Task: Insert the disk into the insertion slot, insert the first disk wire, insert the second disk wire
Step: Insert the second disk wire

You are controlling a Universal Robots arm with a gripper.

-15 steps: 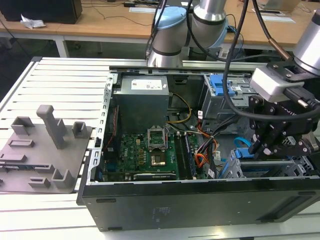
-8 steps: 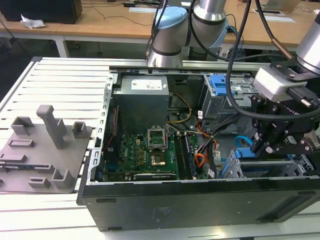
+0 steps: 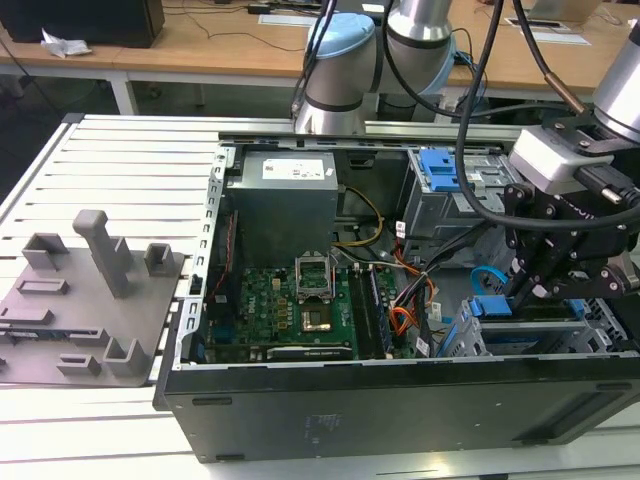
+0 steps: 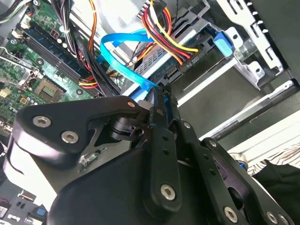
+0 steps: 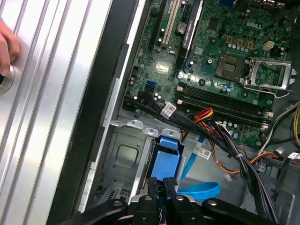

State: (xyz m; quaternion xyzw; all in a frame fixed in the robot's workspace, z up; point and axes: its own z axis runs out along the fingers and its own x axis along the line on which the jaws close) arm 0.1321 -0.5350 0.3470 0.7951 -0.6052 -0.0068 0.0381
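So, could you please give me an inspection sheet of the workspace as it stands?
Surface: slotted aluminium table carrying an open computer case.
Job's things: the disk, in its blue caddy, sits in the insertion slot; the second disk wire loops across to the gripper.
Clutter: grey fixture plate on the exterior view's left.
Grippers: gripper shut on the second disk wire's end, just above the disk.
Cables: orange cable, red-yellow bundle, black robot cables.
Surroundings: wooden desks behind; a hand rests on the table.
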